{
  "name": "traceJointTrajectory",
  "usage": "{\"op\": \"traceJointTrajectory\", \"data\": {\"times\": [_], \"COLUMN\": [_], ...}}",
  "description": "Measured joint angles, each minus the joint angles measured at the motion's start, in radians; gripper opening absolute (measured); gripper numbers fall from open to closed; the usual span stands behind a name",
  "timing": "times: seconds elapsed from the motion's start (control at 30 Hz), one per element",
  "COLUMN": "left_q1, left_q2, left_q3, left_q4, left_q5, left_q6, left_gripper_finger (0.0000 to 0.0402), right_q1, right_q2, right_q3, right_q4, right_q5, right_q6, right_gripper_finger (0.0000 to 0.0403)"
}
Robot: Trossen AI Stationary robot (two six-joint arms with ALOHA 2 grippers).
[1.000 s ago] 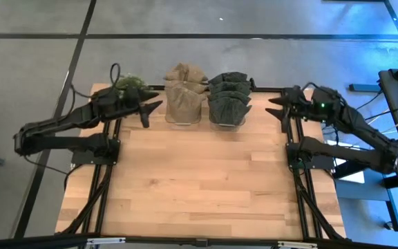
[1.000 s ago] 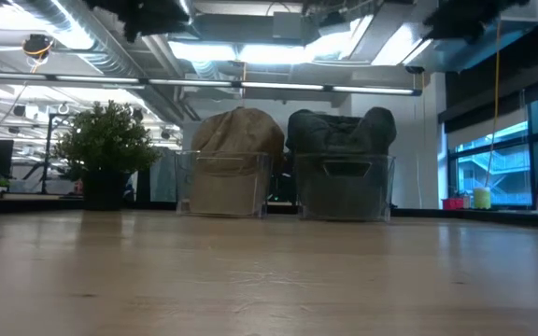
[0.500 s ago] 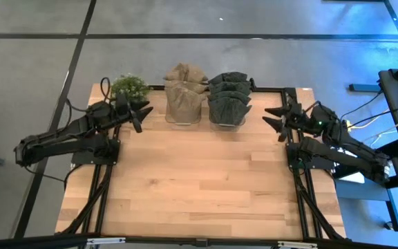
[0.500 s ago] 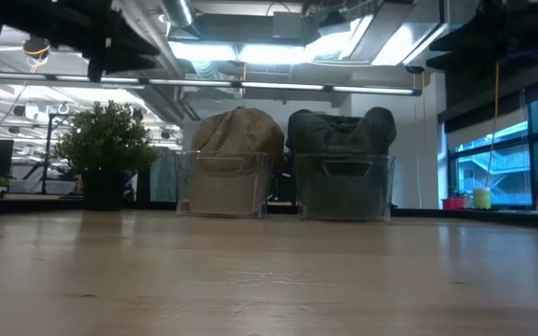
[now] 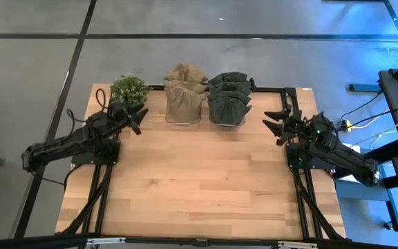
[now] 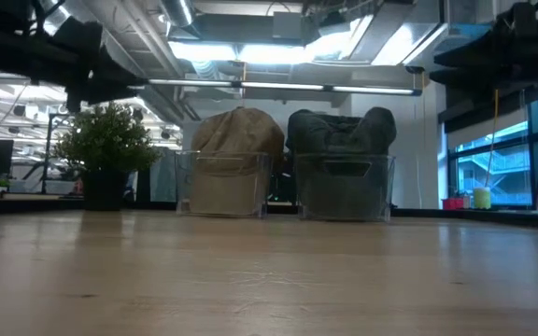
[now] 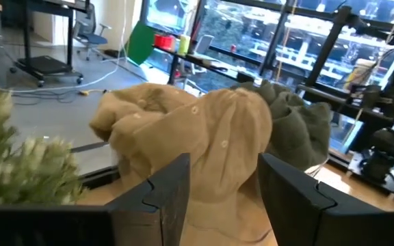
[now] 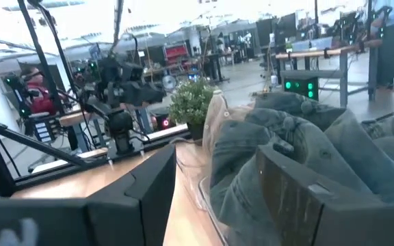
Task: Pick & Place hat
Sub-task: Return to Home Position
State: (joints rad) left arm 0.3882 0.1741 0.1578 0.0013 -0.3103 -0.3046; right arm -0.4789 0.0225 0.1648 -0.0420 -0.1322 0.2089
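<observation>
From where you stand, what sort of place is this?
Likely a robotics lab in an open-plan office: robot arms mounted at a wooden workbench, exposed ceiling pipes, big windows.

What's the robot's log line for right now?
left end effector open, empty, near plant | right end effector open, empty, right edge of table | brown caps in left bin | black caps in right bin

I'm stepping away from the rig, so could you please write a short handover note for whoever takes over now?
Left tool open, empty, beside the plant at the back left of the table.
Right tool open, empty, over the right edge.
Brown caps fill the left bin, black caps the right bin.
Done: all visible caps binned.
Left: bring both arms home.
</observation>
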Motion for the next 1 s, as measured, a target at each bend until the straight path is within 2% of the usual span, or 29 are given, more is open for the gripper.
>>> {"op": "traceJointTrajectory", "data": {"times": [0.23,0.4,0.63,0.73,0.87,1.0], "left_q1": [0.000,0.000,0.000,0.000,0.000,0.000], "left_q2": [-0.112,-0.174,-0.174,-0.174,-0.174,-0.170], "left_q3": [-0.070,-0.092,-0.091,-0.091,-0.090,-0.090], "left_q4": [0.002,-0.054,-0.095,-0.130,-0.133,-0.133], "left_q5": [-0.030,-0.053,-0.098,-0.092,-0.096,-0.104], "left_q6": [0.000,-0.013,-0.026,-0.025,-0.022,0.026], "left_gripper_finger": [0.0164,0.0165,0.0163,0.0162,0.0164,0.0166], "right_q1": [0.000,0.000,0.000,0.000,0.000,0.000], "right_q2": [-0.022,-0.022,-0.022,-0.023,-0.023,-0.023], "right_q3": [-0.013,-0.013,-0.014,-0.053,-0.158,-0.151], "right_q4": [-0.012,-0.016,-0.015,0.050,0.220,0.241], "right_q5": [0.000,0.000,0.000,-0.001,-0.015,-0.019], "right_q6": [-0.030,-0.053,-0.061,-0.085,-0.084,-0.105], "right_gripper_finger": [0.0202,0.0202,0.0202,0.0202,0.0202,0.0202]}}
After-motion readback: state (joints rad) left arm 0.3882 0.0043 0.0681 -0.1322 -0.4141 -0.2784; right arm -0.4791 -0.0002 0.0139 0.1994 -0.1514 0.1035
